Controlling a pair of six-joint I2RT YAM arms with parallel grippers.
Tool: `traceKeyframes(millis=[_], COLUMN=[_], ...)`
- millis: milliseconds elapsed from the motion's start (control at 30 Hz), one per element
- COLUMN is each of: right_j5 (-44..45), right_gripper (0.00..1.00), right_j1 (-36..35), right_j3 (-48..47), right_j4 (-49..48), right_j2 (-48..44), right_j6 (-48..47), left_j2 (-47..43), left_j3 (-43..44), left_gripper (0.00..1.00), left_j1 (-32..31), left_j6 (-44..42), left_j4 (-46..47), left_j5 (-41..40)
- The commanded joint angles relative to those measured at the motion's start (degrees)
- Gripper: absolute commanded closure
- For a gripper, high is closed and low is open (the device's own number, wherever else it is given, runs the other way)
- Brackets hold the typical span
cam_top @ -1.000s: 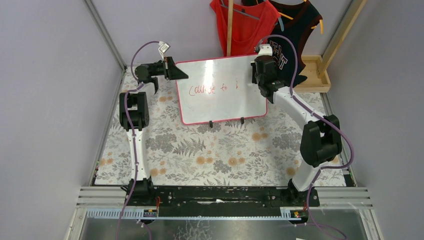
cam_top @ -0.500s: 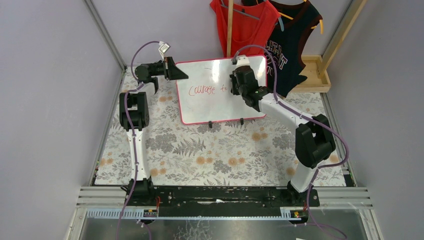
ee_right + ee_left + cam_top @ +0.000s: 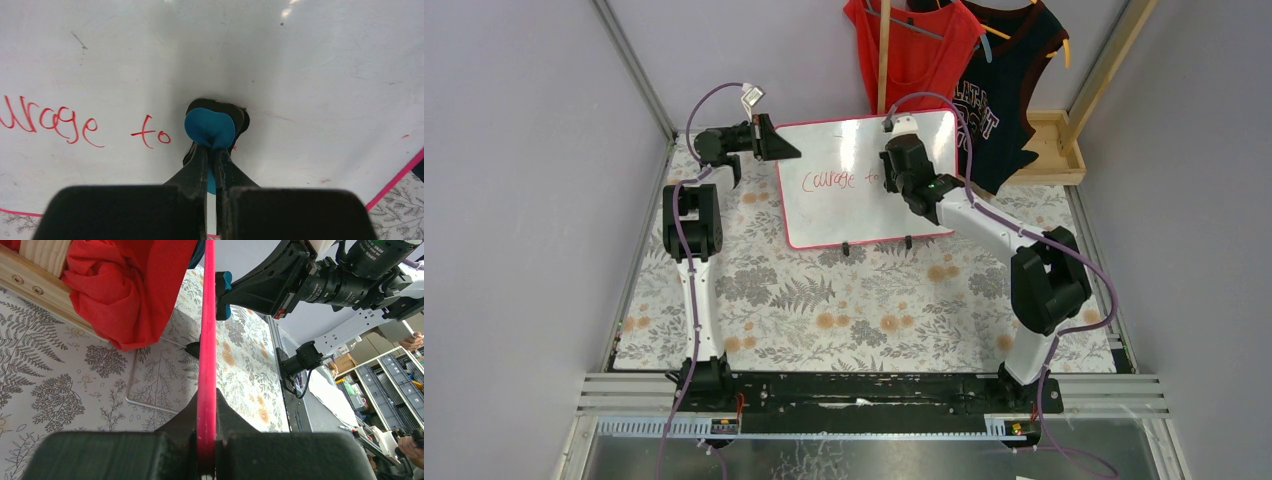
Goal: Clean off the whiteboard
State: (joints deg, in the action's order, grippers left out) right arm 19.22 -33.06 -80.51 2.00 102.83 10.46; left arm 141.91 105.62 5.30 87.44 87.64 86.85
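Your whiteboard [image 3: 856,215] stands tilted on its long edge at the far side of the table [image 3: 824,300]. Your left fingers [image 3: 186,421] are clenched on its pink left frame. Your right fingers [image 3: 196,169] are clamped on the blue eraser [image 3: 210,127], which is pressed to the board just right of the red writing [image 3: 55,122].

The risk I see is the board itself. If you press too hard, it could pivot in the left grip or tip back toward the hanging shirts [image 3: 924,50], since it is held at one edge only. If you press too lightly, the eraser would probably skim and leave red smears. The eraser is pinched by a thin part (its hold looks narrow), so a fast sideways stroke could twist it out of the fingers.

Count: one whiteboard, one eraser, two written words ("Courage" and "to"), two black clip feet [image 3: 847,247] on the lower edge and two shirts.
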Motion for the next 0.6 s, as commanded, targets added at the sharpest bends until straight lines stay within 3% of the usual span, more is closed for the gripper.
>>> traceKeyframes(millis=[0,233,567], right_j5=[5.88,5.72,-0.08], right_gripper=[1.0,1.0,1.0], right_j1=[3.43,8.04,4.92], right_j3=[1.23,5.65,4.48], right_j4=[2.05,1.76,1.37], right_j2=[-2.25,-7.12,-4.24], right_j6=[-0.7,-0.62,2.7], left_j2=[-1.77,-1.81,-1.78], left_j3=[-0.94,-0.68,-0.94], left_gripper=[1.0,1.0,1.0], left_j1=[-0.93,-0.91,-1.26], left_j6=[1.86,1.95,1.92], left_j4=[3.95,3.95,3.95], left_j5=[1.89,1.88,1.9])
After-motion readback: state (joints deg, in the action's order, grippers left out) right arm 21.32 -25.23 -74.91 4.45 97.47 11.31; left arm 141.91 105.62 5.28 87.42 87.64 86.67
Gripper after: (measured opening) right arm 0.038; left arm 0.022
